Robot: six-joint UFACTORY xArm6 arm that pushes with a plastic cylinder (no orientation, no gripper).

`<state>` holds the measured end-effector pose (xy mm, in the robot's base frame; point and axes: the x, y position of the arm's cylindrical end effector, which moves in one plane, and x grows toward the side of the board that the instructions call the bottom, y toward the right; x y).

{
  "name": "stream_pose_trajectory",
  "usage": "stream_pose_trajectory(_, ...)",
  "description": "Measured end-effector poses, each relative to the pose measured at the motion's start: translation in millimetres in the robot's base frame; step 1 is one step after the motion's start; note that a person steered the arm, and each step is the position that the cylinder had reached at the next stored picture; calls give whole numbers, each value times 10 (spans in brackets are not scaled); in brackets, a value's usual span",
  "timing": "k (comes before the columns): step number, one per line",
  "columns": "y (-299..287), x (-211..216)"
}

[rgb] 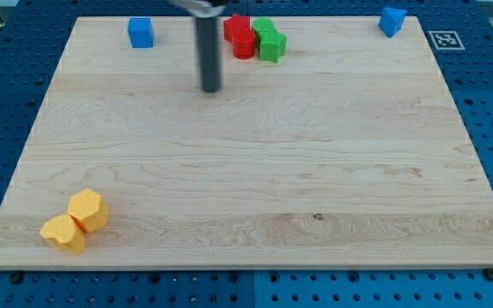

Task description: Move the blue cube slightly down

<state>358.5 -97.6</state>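
Observation:
A blue cube sits near the view's top left of the wooden board. My tip is the lower end of a dark rod coming down from the view's top. It stands to the right of the blue cube and a little below it, clearly apart from it. A second blue block of irregular shape lies at the view's top right corner of the board.
A red block and a green block touch each other at the view's top centre, just right of the rod. Two yellow blocks lie together at the view's bottom left. A blue perforated table surrounds the board.

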Motion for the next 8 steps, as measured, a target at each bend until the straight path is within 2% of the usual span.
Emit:
stream_pose_trajectory(1, -914, -49)
stream_pose_trajectory(2, -1582, -457)
stream_pose_trajectory(3, -1926, -1088)
stream_pose_trajectory(4, -2029, -1657)
stream_pose_trajectory(5, -1948, -1672)
stream_pose_trajectory(6, -1330, -1675)
stream_pose_trajectory(7, -1069, -1641)
stream_pose_trajectory(8, -1069, -1579)
